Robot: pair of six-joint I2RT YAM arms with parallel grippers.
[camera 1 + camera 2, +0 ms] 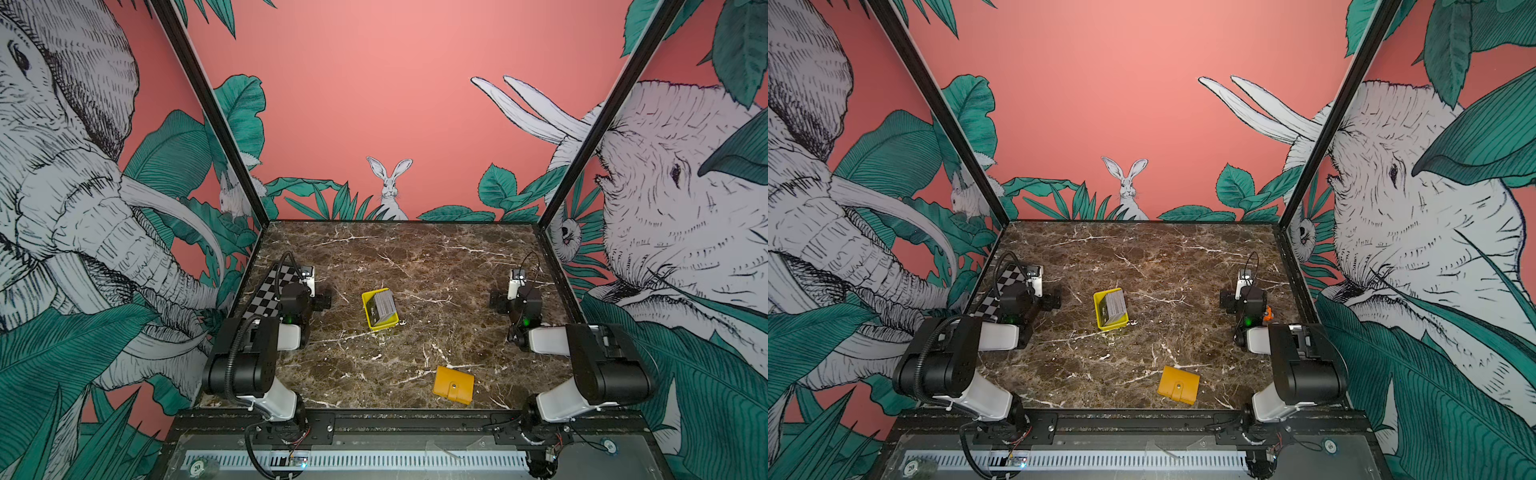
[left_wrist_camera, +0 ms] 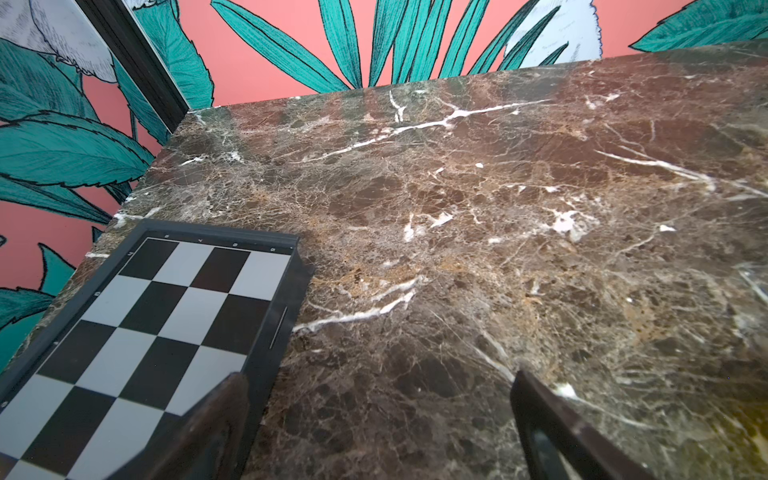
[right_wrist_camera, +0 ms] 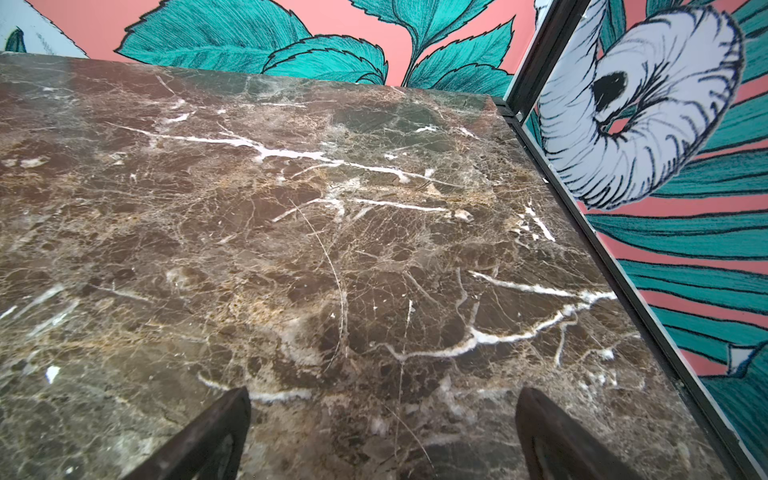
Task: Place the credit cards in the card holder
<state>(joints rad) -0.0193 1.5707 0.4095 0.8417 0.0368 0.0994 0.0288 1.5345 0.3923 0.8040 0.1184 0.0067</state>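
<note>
The marble table (image 1: 415, 257) was bounded by patterned walls on the left, right and far sides, and by a black rail along the near edge. The far strip of it was left bare, and bare marble was also seen between the things at the middle and those near the rail.

One yellow tray (image 1: 367, 311) was set at about the centre, and one stack of credit cards (image 1: 384, 305) was leaned inside it; the cards could not be counted singly. One card holder (image 1: 453, 384) was laid flat and snapped closed, near the near edge and right of centre, well apart from the tray. One checkerboard plate (image 2: 166, 332) was placed along the left edge.

Two arms were counted. The left gripper (image 2: 378, 374) was held with its fingers wide apart and nothing between them, over the plate's right edge. The right gripper (image 3: 383, 390) was likewise spread and empty, over bare marble near the right edge.
</note>
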